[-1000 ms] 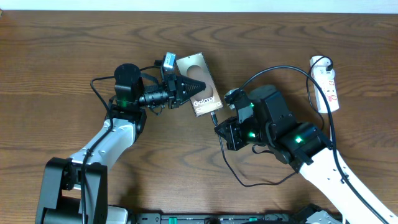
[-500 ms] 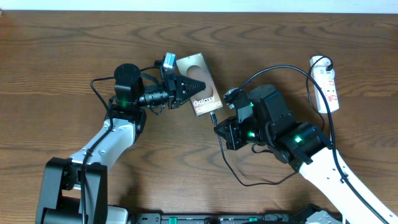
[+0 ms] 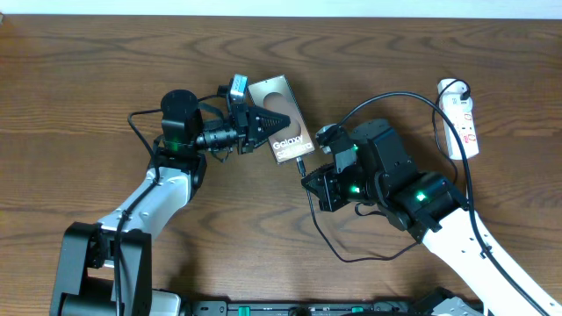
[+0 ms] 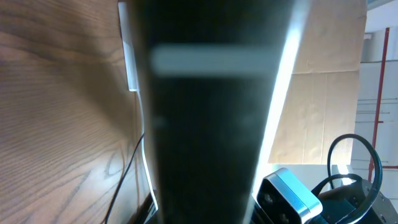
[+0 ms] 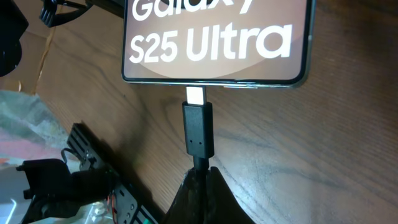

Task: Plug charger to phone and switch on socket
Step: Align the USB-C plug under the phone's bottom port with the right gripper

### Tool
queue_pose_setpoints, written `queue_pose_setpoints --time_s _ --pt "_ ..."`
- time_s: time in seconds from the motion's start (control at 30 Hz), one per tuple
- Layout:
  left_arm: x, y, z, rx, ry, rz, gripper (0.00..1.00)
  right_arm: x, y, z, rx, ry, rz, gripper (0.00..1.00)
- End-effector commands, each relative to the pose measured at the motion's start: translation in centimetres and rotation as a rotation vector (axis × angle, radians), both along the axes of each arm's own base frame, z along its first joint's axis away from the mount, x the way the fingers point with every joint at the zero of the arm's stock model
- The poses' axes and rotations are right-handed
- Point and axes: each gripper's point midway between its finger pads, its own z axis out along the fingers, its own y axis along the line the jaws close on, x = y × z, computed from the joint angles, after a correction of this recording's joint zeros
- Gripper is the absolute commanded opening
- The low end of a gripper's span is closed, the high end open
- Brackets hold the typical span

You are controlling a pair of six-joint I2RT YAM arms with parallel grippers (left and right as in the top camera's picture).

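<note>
The bronze phone (image 3: 283,101) with white "Galaxy" lettering is held up above the table's middle. My left gripper (image 3: 266,120) is shut on its left side. In the left wrist view a dark blurred slab (image 4: 211,112) fills the middle. My right gripper (image 3: 309,179) is shut on the charger cable just behind its black connector (image 3: 301,165). In the right wrist view my gripper (image 5: 200,182) holds the connector (image 5: 198,129) upright, and its silver tip meets the lower edge of the phone (image 5: 217,37). How deep it sits I cannot tell. The white socket strip (image 3: 462,116) lies at the far right.
The black charger cable (image 3: 351,257) loops down in front of my right arm and passes under it (image 3: 395,96) toward the strip. The strip's white cord runs beside it. The right arm's body (image 3: 395,180) stands between the phone and the strip.
My right gripper has stayed still with the connector. The left gripper and the phone have not moved.
</note>
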Motion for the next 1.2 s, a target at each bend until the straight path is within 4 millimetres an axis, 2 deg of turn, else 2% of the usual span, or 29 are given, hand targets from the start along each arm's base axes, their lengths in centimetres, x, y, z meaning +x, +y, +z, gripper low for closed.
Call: queue_pose_setpoints --time_s 0.0,1.17 --pt "0.25 0.03 1.21 -0.008 -0.041 0.003 0.08 -0.23 0.5 0.47 0.015 0.004 0.014 0.01" --pt "0.32 0.04 1.2 -0.013 -0.016 0.009 0.07 -0.36 0.55 0.47 0.019 0.012 0.017 0.01"
